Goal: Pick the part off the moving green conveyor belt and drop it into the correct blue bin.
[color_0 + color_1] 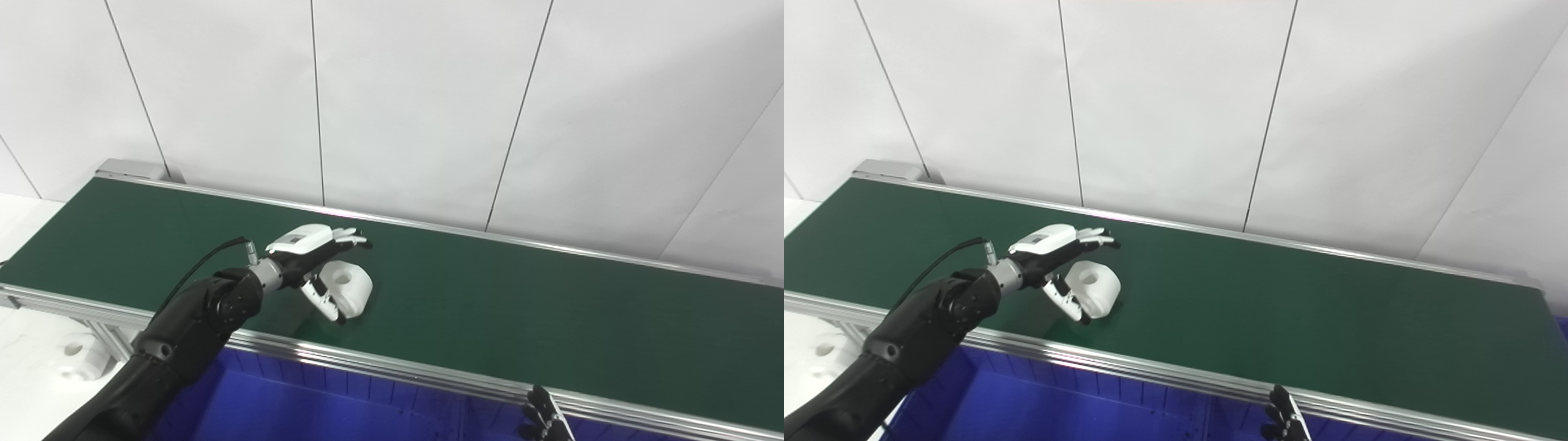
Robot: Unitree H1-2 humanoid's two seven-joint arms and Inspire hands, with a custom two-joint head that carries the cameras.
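On the green belt: my left hand at the white part.
Fingers apart around it, not clamped; right hand barely visible, can't tell.

The part lies on the conveyor belt, beside the left robot hand, behind the bin.

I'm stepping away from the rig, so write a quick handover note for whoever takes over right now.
Left hand: open, out over the green conveyor belt, fingers spread above the white part, thumb beside it; not yet closed on it.
Right hand: only its dark fingertips show at the bottom edge; state unclear.
White part: lying on the belt near its front rail.
Blue bin: below the belt's front edge.
Done: reach. Left: grasp, lift, drop into the bin.
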